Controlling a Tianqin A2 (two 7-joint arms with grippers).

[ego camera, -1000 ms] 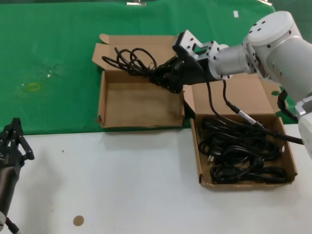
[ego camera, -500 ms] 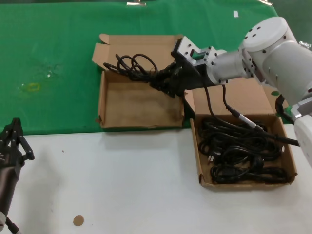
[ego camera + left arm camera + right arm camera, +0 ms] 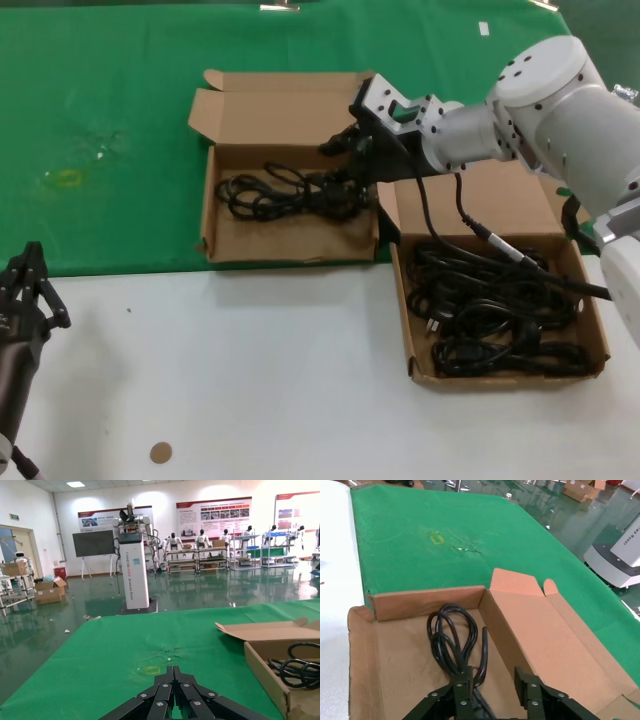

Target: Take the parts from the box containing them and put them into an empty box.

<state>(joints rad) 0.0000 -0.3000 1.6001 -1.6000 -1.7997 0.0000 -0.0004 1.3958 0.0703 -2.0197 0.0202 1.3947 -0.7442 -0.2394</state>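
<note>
Cable laid in the far box, right gripper open above it

Nearest, the left gripper point(image 3: 25, 290) waits over the white table point(image 3: 250, 370), its fingers closed on nothing. The full box point(image 3: 505, 372) lies nearer the body than the right gripper point(image 3: 352, 165), so this arm is the nearer one for the next cable. The right gripper hangs over the other box point(image 3: 212, 210); the cable point(image 3: 285, 190) there stretches away from its fingers, in coils on the bottom of the box. The right wrist view shows these fingers point(image 3: 461, 687) spread apart, holding nothing.
</note>
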